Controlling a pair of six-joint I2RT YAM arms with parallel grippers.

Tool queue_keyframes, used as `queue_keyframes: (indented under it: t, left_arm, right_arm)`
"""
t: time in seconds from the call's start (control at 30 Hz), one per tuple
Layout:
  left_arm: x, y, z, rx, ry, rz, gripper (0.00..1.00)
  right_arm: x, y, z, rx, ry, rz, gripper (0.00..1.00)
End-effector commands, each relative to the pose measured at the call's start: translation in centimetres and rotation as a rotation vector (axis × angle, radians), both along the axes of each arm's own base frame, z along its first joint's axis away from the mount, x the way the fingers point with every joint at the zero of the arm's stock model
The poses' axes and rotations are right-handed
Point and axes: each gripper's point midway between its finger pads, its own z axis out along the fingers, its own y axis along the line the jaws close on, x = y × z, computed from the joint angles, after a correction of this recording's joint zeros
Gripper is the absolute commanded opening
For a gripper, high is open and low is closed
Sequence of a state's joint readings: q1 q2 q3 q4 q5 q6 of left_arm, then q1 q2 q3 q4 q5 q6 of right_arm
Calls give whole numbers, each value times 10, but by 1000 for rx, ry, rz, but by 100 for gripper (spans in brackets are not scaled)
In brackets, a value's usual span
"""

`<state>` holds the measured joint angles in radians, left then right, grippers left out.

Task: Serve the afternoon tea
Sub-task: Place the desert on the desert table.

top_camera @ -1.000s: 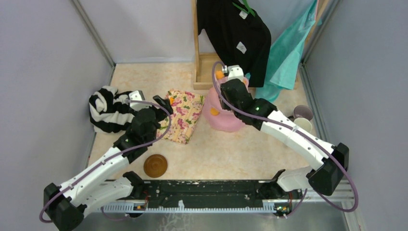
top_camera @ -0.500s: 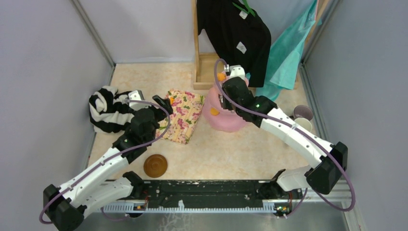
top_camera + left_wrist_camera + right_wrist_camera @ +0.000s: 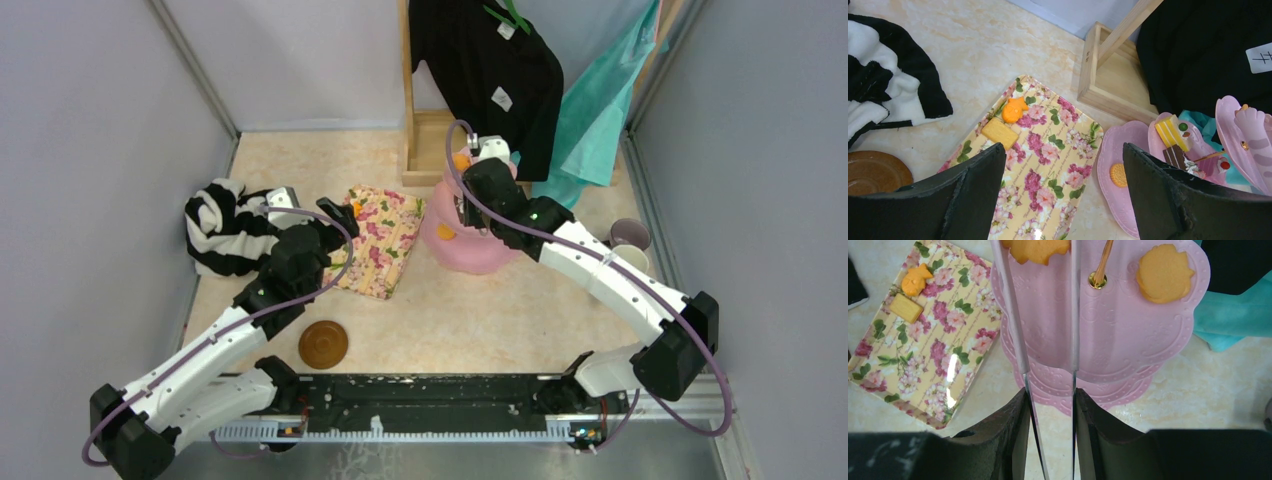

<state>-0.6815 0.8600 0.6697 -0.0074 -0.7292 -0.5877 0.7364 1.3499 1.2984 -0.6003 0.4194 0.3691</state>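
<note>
Step in hand, I'd say: loading pastries onto the stand, w/ mugs and saucer not yet laid out.

The table [image 3: 480,320] carries everything. The pink 3-tier cake stand [image 3: 470,255] sits back centre, just right of the floral tray [image 3: 385,255]. A striped garment [image 3: 220,230] lies far left. The right gripper [image 3: 1048,395] hangs directly over the stand, fingers clenched on the 2 thin blades of what look like tongs [image 3: 1020,355]. The blade tips reach an orange cookie [image 3: 1035,249] at the top tier's edge. Pinched or already resting, can't tell, since the frame cuts it off. The left gripper [image 3: 1063,147] hovers above the tray, fingers spread wide, holding nothing.

1 brown saucer [image 3: 323,343] sits near the front, well apart from the lilac mug [image 3: 629,233] and cream mug [image 3: 632,258] at far right. Smallest bits: a fish-shaped pastry [image 3: 1014,109] and a yellow biscuit [image 3: 999,133], side by side on the tray.

Next, prob.: ease the tongs apart so the cookie settles flat, then lift straight up clear of the gold post [image 3: 1096,279]. After that, go for the 2 tray pastries. That calls for a light squeeze, as small pastries could slip from thin blades.
</note>
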Motion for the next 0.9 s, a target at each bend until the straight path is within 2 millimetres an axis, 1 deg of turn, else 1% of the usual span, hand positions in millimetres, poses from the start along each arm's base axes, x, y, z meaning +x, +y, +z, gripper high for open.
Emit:
queue_keyframes:
  t: [0.0, 0.33, 0.6, 0.87]
  left_arm:
    - [1, 0, 8, -27, -21, -3, 91]
    - [1, 0, 6, -26, -16, -3, 91]
    - [1, 1, 6, -27, -16, -2, 91]
    - [2, 0, 5, -26, -13, -4, 91]
  right_arm:
    - [8, 3, 31, 69, -62, -14, 35]
    - [9, 2, 28, 69, -58, -16, 38]
    - [9, 2, 27, 70, -54, -18, 38]
    - [8, 0, 35, 88, -72, -20, 38]
